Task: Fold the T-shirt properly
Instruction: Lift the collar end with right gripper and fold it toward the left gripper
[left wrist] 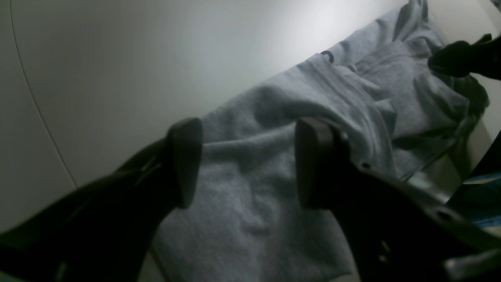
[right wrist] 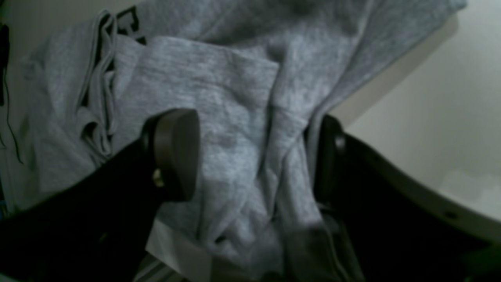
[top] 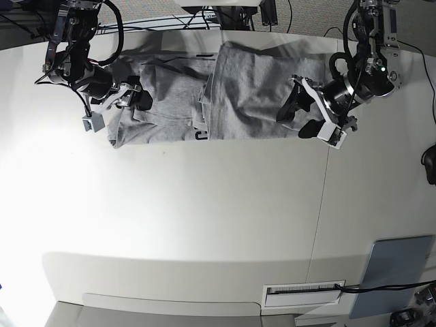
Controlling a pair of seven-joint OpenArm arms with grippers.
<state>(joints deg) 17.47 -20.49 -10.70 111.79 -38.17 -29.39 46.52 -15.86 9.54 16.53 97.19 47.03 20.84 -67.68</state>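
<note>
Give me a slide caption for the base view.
Two open grippers, left and right, poised at opposite ends of a rumpled grey T-shirt on a white table.

Two black robot arms with white brackets and looping black cables; each gripper has broad, dark, rounded finger pads (left wrist: 184, 160) and small screws.

T-shirt (top: 225, 95) lettering mostly hidden in folds, unreadable, right wrist view blurred, cloth between the jaws cut off at bottom edge, fabric beyond left jaws dim, T-shirt's far hem merges with desk (top: 204, 218) edge
</note>
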